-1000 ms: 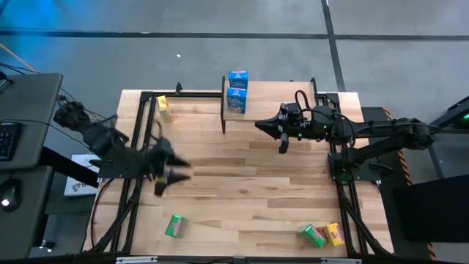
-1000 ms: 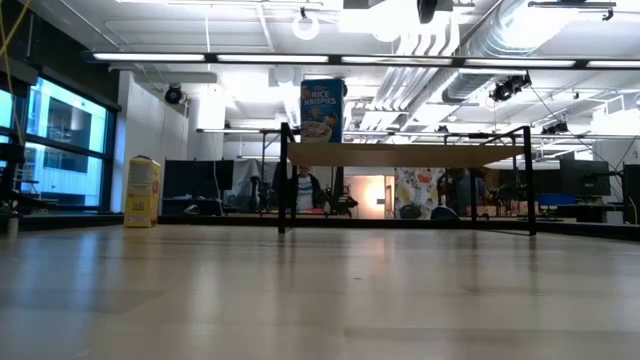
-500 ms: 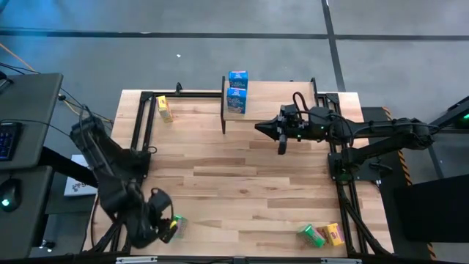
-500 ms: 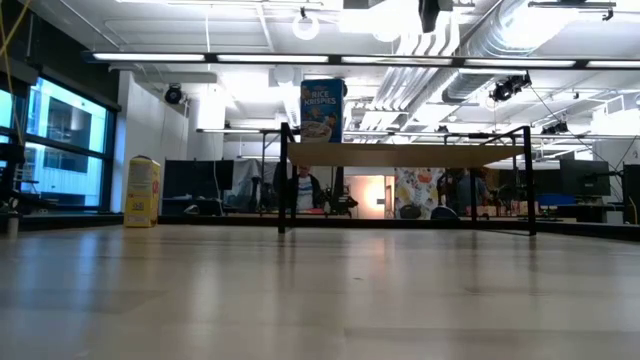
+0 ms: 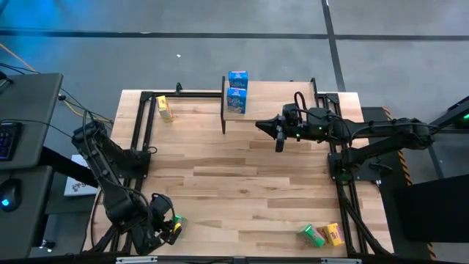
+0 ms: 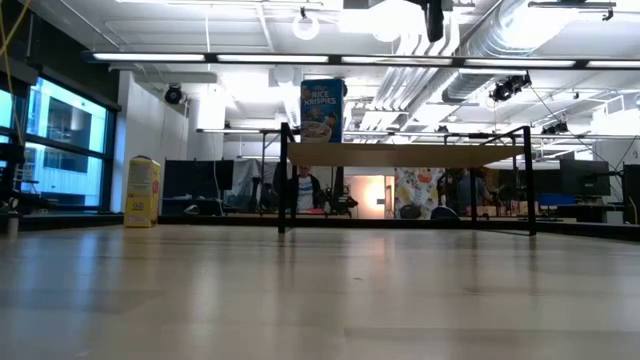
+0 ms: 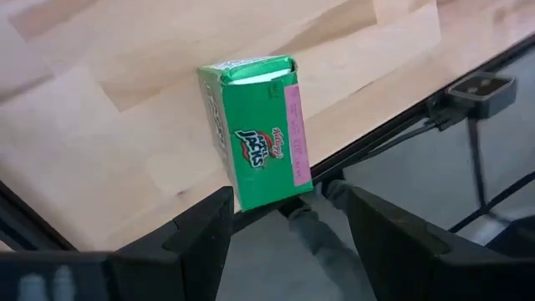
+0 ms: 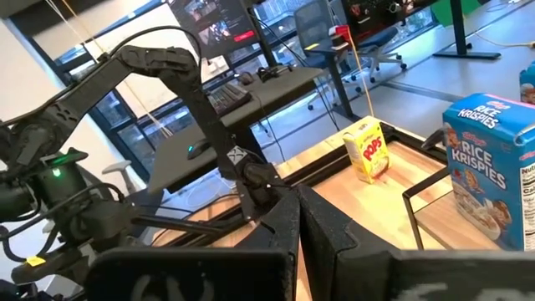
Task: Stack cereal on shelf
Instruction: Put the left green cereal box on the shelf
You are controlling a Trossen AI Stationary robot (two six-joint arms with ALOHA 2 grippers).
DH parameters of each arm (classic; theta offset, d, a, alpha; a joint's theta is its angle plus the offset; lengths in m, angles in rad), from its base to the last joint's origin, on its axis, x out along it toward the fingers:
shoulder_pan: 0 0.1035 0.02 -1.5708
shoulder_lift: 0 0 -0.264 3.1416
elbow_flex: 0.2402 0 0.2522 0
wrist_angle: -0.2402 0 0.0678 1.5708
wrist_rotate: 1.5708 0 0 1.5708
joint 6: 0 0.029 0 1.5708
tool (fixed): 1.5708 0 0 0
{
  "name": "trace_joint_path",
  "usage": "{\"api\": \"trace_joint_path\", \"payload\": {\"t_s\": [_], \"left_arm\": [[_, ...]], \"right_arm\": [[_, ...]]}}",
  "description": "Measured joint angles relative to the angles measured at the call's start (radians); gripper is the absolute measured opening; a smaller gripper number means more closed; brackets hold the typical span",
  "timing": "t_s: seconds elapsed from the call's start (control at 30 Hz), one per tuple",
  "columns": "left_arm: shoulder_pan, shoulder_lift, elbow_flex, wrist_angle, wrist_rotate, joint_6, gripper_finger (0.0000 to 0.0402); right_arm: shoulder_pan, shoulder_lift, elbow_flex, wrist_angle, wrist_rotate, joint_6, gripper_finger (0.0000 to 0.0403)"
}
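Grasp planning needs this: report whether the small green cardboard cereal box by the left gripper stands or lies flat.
Lying flat: the small green cardboard cereal box shows its printed front upward on the tabletop.

Both arms are matte black, chunky jointed links with thin black cables looping along them. Left gripper has broad, flat, wedge-shaped black fingers. Right gripper ends in a tapered black snout, cable arching over its wrist.

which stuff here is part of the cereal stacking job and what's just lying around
Job:
- blue cereal boxes on the shelf
- green box below the left pincer's open fingers
- yellow Pops box
- green box and yellow box, near edge

Lying about:
- keyboard
- desk
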Motion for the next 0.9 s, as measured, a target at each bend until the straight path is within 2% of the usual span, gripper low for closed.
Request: {"api": "trace_joint_path", "payload": {"t_s": [0.3,0.6,0.9], "left_arm": [[0.000,0.000,0.000,-0.017,0.010,0.044,0.0227],[0.000,0.000,0.000,-0.025,0.024,0.065,0.0289],[0.013,0.000,-0.007,-0.026,0.022,0.057,0.0296]], "right_arm": [[0.000,0.000,0.000,-0.002,0.000,0.000,0.0000],[0.000,0.000,0.000,-0.005,0.003,0.000,0.0000],[0.000,0.000,0.000,-0.011,0.003,-0.008,0.0000]]}}
